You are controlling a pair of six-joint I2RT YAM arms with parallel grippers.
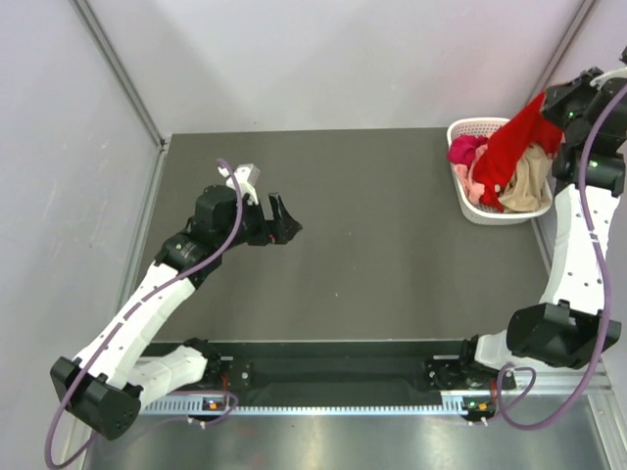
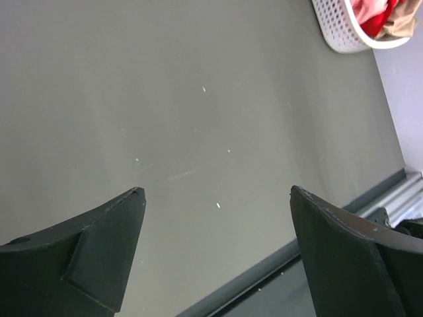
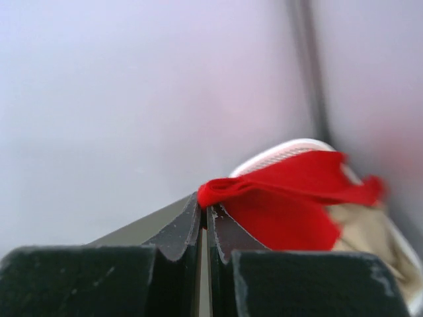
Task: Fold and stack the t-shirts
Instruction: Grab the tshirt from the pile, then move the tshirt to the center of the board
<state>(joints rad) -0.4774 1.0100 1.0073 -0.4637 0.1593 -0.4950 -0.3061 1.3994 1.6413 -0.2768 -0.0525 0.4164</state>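
Observation:
My right gripper [image 1: 547,101] is shut on a fold of the bright red t-shirt [image 1: 511,147] and holds it up above the white lattice basket [image 1: 468,201] at the far right. In the right wrist view the red t-shirt [image 3: 284,198] is pinched at the fingertips [image 3: 198,214] and hangs down toward the basket. A magenta shirt [image 1: 464,150], a pale pink one [image 1: 480,184] and a tan one [image 1: 527,184] lie in the basket. My left gripper [image 1: 291,224] is open and empty above the dark table at the left; in the left wrist view the left gripper [image 2: 218,191] holds nothing.
The dark table [image 1: 392,255] spans the middle. Pale walls close it in at the back and sides. The basket corner [image 2: 344,30] shows at the top right of the left wrist view. A metal rail [image 1: 333,401] runs along the near edge by the arm bases.

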